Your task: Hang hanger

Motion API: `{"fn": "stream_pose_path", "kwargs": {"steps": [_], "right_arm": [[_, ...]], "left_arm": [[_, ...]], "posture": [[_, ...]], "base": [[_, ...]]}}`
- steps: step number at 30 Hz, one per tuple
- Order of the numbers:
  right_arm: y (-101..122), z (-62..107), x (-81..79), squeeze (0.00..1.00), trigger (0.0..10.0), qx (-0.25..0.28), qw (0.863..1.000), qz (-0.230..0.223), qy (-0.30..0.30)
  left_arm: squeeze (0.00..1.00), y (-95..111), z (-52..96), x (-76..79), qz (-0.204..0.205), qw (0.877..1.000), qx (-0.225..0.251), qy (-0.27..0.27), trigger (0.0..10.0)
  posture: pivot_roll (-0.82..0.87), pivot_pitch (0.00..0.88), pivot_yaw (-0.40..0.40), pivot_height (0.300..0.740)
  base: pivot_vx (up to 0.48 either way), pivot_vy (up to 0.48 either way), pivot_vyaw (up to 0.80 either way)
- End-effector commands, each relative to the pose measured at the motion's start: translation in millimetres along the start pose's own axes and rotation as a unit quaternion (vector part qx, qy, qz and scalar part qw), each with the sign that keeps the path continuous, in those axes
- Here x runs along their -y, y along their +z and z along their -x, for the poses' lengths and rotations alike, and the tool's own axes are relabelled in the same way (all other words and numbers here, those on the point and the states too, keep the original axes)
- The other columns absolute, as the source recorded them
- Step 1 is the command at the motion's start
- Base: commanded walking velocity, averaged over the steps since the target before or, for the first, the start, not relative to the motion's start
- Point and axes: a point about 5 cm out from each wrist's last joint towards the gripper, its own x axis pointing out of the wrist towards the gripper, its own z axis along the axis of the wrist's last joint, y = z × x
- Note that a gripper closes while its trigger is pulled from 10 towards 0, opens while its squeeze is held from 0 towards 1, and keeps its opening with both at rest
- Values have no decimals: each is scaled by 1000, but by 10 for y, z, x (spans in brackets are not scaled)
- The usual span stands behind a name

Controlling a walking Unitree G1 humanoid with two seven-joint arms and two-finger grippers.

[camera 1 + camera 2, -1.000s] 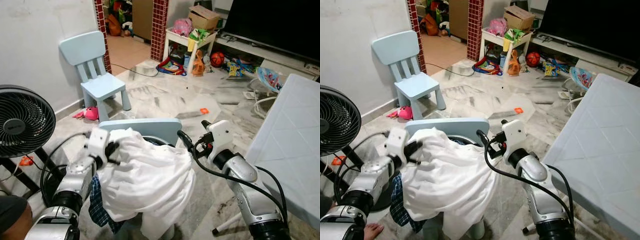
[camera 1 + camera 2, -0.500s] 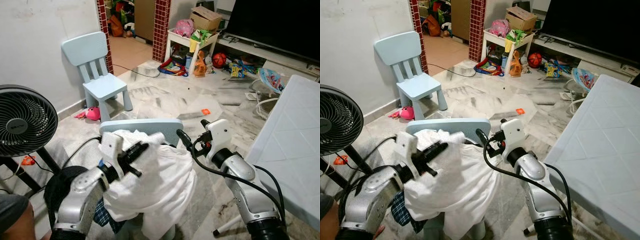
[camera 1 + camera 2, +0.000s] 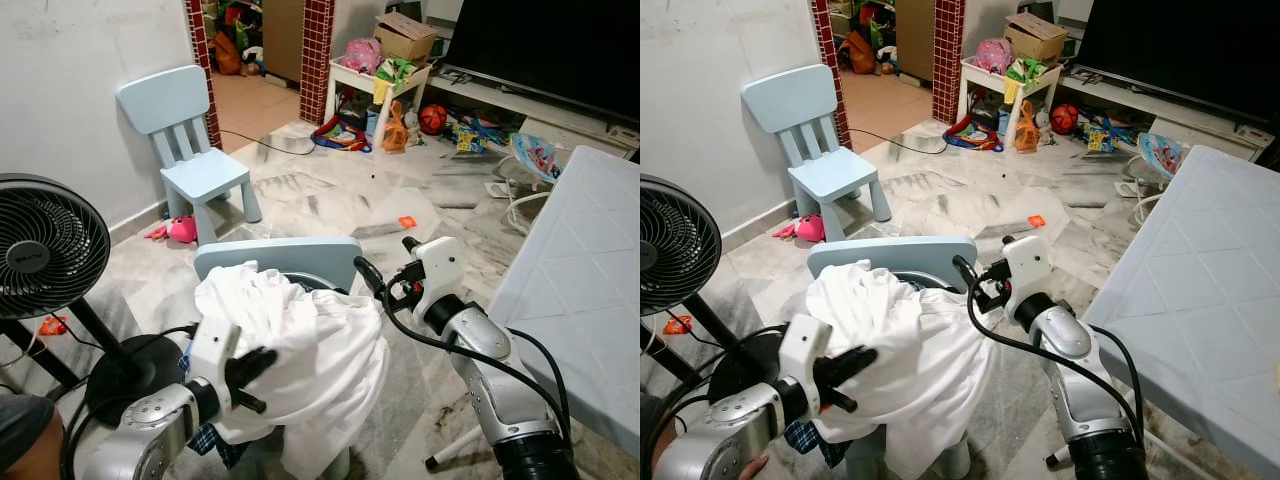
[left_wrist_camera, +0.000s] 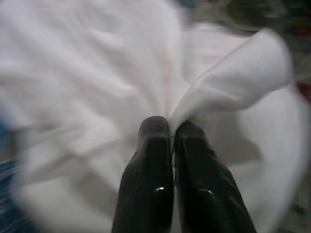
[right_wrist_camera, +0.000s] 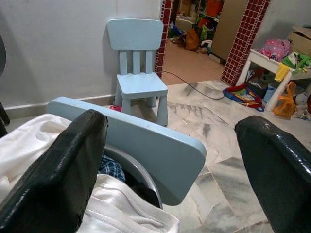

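Left gripper (image 4: 167, 127) has its jaws clenched on a fold of the white garment (image 3: 300, 350), low on the heap's near side. That heap is draped over the near blue chair (image 3: 280, 256), with a checked cloth (image 3: 205, 437) poking out underneath. Right gripper (image 3: 362, 272) hovers just beside the chair back, jaws released and spread wide — nothing between them. No hanger can be made out; it may be buried under the garment. The risk, as I see it: pull that one pinched fold and the whole pile could slide off the chair onto the floor — or the fold slips free, since the grip is only a thin pinch.
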Motion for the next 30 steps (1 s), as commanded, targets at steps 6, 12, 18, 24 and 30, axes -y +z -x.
{"fn": "stream_pose_path", "kwargs": {"steps": [6, 12, 18, 24, 30], "right_arm": [[12, 3, 29, 0, 10000, 1, 1000, 4, -2], [6, -1, 25, 0, 10000, 1, 1000, 3, -3], [5, -23, 14, 0, 10000, 2, 1000, 3, -1], [14, -43, 9, 0, 10000, 5, 1000, 3, 1], [7, -60, -4, 0, 10000, 7, 1000, 2, 2]], "left_arm": [[1000, 33, 67, 42, -95, 995, -21, 6, 10000], [1000, 100, 97, 168, -166, 986, -18, -12, 10000], [1000, 153, 104, 281, -187, 982, -10, -30, 10000], [1000, 163, 131, 426, -242, 968, -27, -70, 10000], [1000, 232, 112, 433, -288, 954, -25, -73, 10000]], "posture": [[5, 2, -61, 740], [10, 3, -57, 740], [23, 0, -57, 740], [29, 0, -55, 740], [32, 0, -53, 740]], "base": [[0, 0, 0], [0, 0, 0], [0, 0, 0], [0, 0, 0], [0, 0, 0]]}}
